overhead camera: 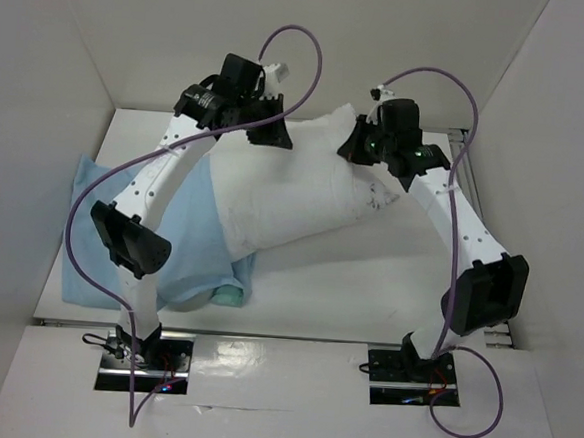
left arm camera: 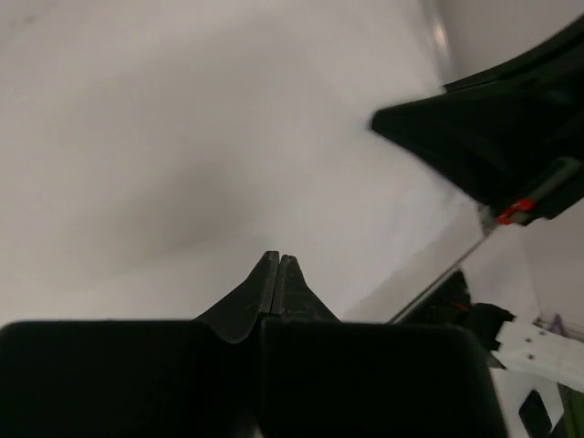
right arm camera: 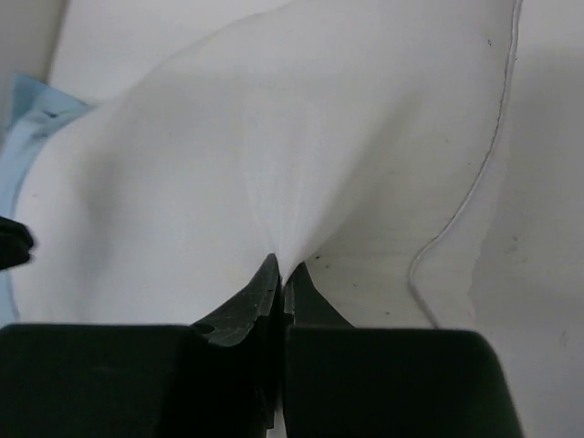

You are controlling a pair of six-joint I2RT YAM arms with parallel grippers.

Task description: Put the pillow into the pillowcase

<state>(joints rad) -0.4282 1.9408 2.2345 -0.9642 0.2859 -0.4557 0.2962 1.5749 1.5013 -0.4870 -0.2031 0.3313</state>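
Observation:
The white pillow (overhead camera: pixel 294 194) is slanted over the middle of the table with its far right end held up, and its near-left end rests on the light blue pillowcase (overhead camera: pixel 184 262). The pillowcase is spread flat at the left, with a sea-green bit (overhead camera: pixel 229 295) showing at its near corner. My right gripper (overhead camera: pixel 355 148) is at the pillow's far right end. In the right wrist view it (right arm camera: pixel 281 265) is shut on a pinch of pillow (right arm camera: pixel 274 137) fabric that gathers into the tips, and the pillowcase (right arm camera: pixel 23 119) shows at the left edge. My left gripper (overhead camera: pixel 266 129) hangs over the pillow's far left corner. Its fingertips (left arm camera: pixel 276 257) are pressed together with no fabric showing between them.
White enclosure walls (overhead camera: pixel 41 81) close in the table at the left, back and right. A metal rail (overhead camera: pixel 264 335) runs along the near edge by the arm bases. Purple cables (overhead camera: pixel 295 39) loop above both wrists. Part of the right arm (left arm camera: pixel 511 119) shows in the left wrist view.

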